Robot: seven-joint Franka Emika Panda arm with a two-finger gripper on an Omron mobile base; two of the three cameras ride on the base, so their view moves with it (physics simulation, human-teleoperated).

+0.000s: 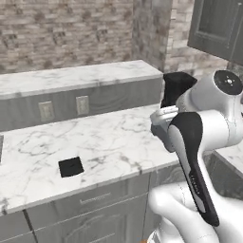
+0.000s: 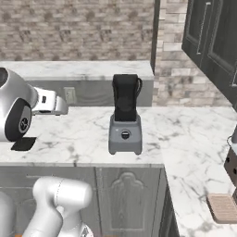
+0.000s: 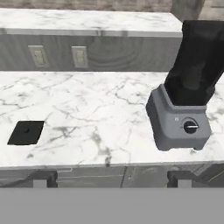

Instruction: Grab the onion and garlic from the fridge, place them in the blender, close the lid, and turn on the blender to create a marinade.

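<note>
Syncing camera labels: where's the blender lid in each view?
Left base view: the lid lies flat on the counter, lower left of centre.
Right base view: at the left edge, partly behind the arm.
Hand view: lower left.
Shared landmark: the blender, standing to the lid's right on the same counter.

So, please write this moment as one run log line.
gripper: open, empty | blender: on counter, jar uncovered | lid: flat on counter, apart from blender | onion, garlic: not yet at blender
</note>
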